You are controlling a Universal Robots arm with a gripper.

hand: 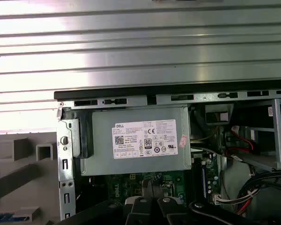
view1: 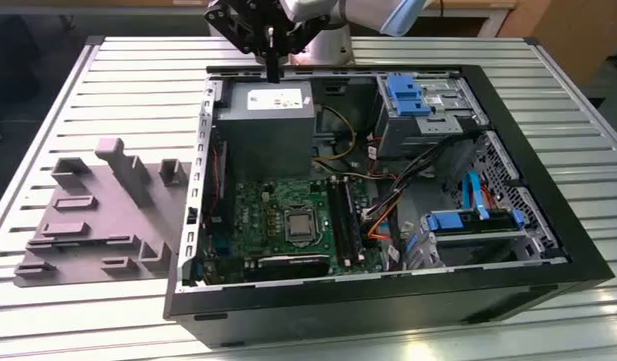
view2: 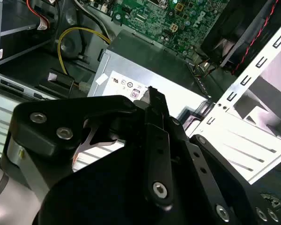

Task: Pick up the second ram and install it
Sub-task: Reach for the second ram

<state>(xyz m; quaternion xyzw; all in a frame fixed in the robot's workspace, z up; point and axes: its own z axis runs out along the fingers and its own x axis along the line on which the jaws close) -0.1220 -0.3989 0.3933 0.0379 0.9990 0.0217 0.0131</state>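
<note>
Second ram (view1: 275, 69): not between fingers (view2: 159, 178), which are shut and empty; green board's slots (view1: 344, 218) well beyond, lower.

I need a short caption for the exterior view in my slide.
Gripper above the power supply of the open computer case, grey tray at the exterior view's left.

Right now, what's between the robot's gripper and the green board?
In the exterior view, the grey power supply box lies between the gripper and the green board, inside the open computer case.
</note>
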